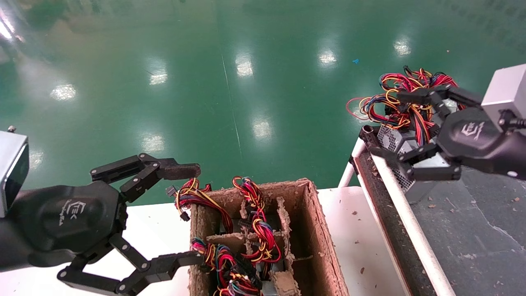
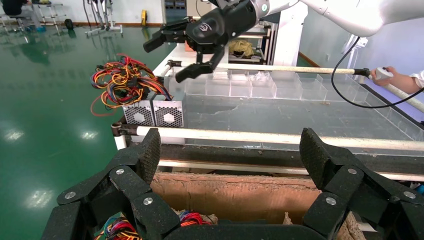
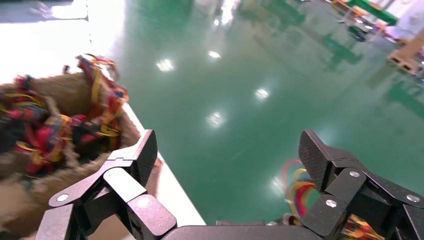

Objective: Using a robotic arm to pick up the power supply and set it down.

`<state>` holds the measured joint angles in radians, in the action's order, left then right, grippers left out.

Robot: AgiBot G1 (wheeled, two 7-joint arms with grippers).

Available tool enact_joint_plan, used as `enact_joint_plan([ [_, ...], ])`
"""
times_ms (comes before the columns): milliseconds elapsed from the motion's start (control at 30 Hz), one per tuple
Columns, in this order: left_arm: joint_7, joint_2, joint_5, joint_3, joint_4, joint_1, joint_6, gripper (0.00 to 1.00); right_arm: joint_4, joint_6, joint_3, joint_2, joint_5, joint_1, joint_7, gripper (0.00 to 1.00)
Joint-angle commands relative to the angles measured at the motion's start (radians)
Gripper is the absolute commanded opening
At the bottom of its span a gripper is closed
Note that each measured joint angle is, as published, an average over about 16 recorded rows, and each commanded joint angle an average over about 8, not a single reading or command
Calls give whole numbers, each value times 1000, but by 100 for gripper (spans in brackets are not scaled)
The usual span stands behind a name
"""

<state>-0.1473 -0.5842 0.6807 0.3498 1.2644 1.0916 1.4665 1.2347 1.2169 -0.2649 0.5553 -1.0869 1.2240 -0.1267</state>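
The right gripper (image 1: pixel 415 135) is hanging with its jaws spread wide and empty over the power supply (image 1: pixel 400 158), which is sitting at the near corner of the conveyor tray (image 1: pixel 472 230), at about two o'clock in the head view. In the left wrist view two grey vented boxes (image 2: pixel 154 113) are standing side by side there, wires (image 2: pixel 122 82) bunched on top, with the right gripper (image 2: pixel 177 57) well above them. So the unit is looking set down, and the job now is clearing away cleanly: lifting straight up and keeping the fingers out of the wire tangle, which could drag the box off the rail.

The right arm is reaching in from three o'clock, its wrist tilted toward the floor (image 1: pixel 246 82).

The left gripper (image 1: pixel 185 213) is also gaping open, empty, at eight o'clock, fingers straddling the near edge of the cardboard box (image 1: pixel 316 230) on the white desk (image 1: pixel 361 230). More wired units (image 1: pixel 246 246) are waiting in its dividers.
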Motion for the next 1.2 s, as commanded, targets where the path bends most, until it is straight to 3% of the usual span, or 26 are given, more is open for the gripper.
enact_joint_plan([
  [33,0,0,0,0,0,0,0,100,2,14,-1,3,18,-7,-3,100],
  [1200,0,0,0,0,0,0,0,100,45,255,-13,51,326,-137,-56,100],
])
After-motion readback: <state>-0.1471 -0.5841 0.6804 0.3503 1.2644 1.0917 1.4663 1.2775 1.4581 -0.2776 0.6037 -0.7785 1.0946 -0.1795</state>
